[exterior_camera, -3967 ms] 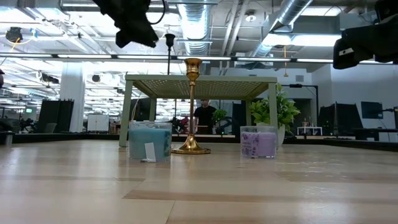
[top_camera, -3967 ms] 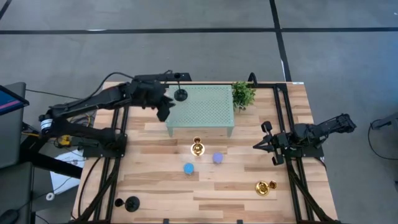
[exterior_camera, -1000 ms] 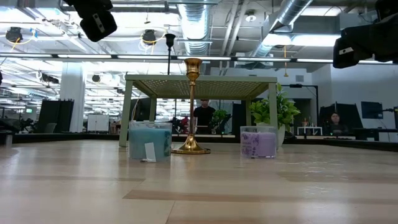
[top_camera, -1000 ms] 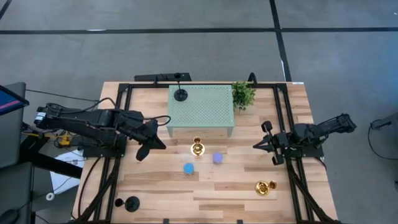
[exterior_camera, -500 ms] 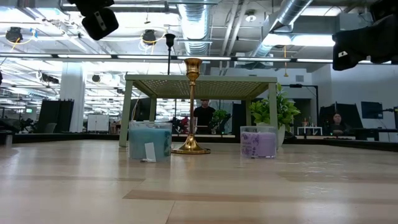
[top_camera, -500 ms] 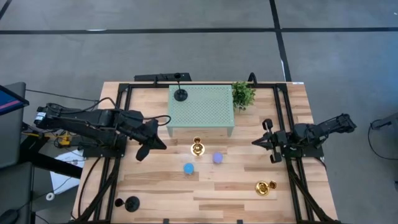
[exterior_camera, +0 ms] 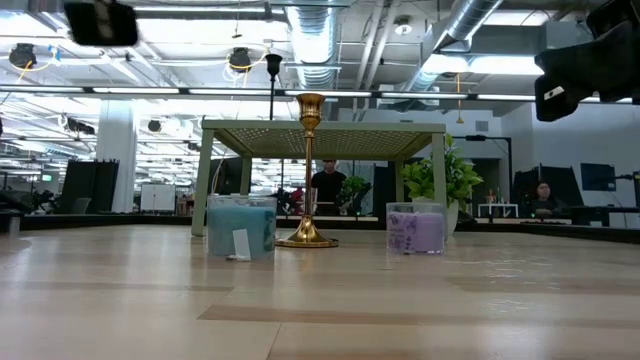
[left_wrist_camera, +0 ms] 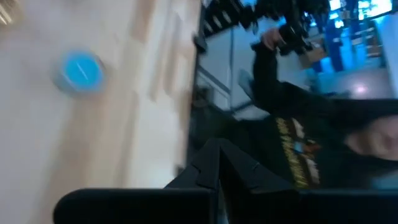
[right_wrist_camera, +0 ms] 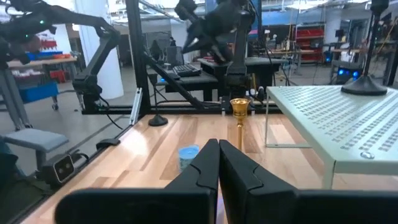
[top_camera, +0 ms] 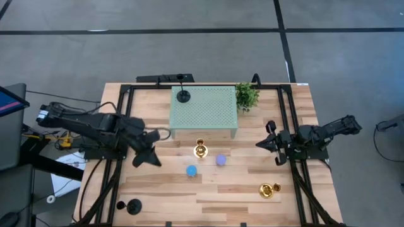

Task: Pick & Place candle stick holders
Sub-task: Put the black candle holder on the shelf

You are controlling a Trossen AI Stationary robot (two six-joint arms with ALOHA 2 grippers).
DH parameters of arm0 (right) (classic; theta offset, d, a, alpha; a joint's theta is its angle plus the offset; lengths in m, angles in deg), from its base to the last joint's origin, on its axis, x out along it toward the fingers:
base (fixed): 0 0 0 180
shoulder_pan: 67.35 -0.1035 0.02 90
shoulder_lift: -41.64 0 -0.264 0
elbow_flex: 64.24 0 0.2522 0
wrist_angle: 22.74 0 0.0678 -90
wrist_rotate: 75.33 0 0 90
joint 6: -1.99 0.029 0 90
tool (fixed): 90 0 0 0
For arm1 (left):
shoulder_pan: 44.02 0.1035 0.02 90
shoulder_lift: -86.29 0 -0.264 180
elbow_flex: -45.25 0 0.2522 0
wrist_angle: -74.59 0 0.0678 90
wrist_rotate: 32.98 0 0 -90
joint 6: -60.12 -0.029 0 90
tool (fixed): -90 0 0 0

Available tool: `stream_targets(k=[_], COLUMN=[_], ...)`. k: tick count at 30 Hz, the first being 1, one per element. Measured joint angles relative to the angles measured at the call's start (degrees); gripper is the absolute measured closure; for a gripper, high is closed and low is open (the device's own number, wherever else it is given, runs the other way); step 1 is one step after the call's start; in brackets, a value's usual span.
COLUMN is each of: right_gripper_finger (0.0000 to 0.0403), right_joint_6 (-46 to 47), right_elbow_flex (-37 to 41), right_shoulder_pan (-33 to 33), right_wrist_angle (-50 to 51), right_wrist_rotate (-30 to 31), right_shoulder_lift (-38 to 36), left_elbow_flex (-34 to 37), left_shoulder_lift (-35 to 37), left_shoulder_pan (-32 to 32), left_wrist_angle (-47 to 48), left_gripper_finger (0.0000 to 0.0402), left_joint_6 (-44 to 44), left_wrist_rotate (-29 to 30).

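One black holder [top_camera: 183,96] already stands on the green shelf [top_camera: 208,107], at its far left corner, so the step in hand looks like fetching the next one. The left gripper [top_camera: 153,161] hangs in front of the shelf's left leg, fingers pressed together and empty; the right gripper [top_camera: 266,144] waits off the shelf's right side, likewise closed on nothing. A gold holder [top_camera: 200,150] stands upright just in front of the shelf, between the blue candle [top_camera: 190,170] and the purple candle [top_camera: 221,160]; a second gold one [top_camera: 270,190] stands upright near the table's front right, and another black one [top_camera: 134,205] sits at the front left. To do this well, the left gripper should open fully before descending, come at the slim stem from above (clear of the candles), and close low on the stem so it does not tip.
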Motion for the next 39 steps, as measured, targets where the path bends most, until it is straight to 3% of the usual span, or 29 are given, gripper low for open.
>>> stream_targets(k=[12, 19, 22, 27, 39], right_gripper_finger=[0.0403, 0.0403, 0.0403, 0.0403, 0.0403], right_joint_6=[2.64, 2.61, 2.35, -0.21, -0.25], right_elbow_flex=[0.00, 0.00, 0.00, 0.00, 0.00], right_shoulder_pan=[0.04, 0.04, 0.01, 0.00, 0.00], right_wrist_angle=[-0.04, -0.04, -0.16, -0.74, -0.85], right_wrist_rotate=[0.02, 0.03, 1.02, 5.11, 6.45], right_shoulder_lift=[0.01, 0.00, 0.02, 0.01, 0.02], left_elbow_flex=[-11.24, -11.57, -11.57, -11.57, -11.57], left_shoulder_lift=[-5.53, -10.65, -11.88, -12.15, -12.08], left_shoulder_pan=[-24.38, -35.58, -37.22, -38.29, -43.73], left_wrist_angle=[0.44, 5.35, 11.78, 18.20, 18.61], left_gripper_finger=[0.0399, 0.0399, 0.0399, 0.0399, 0.0399], left_joint_6=[8.21, 30.75, 36.54, 37.30, 37.16], left_wrist_rotate=[12.28, 14.28, 14.69, 15.49, 10.78])
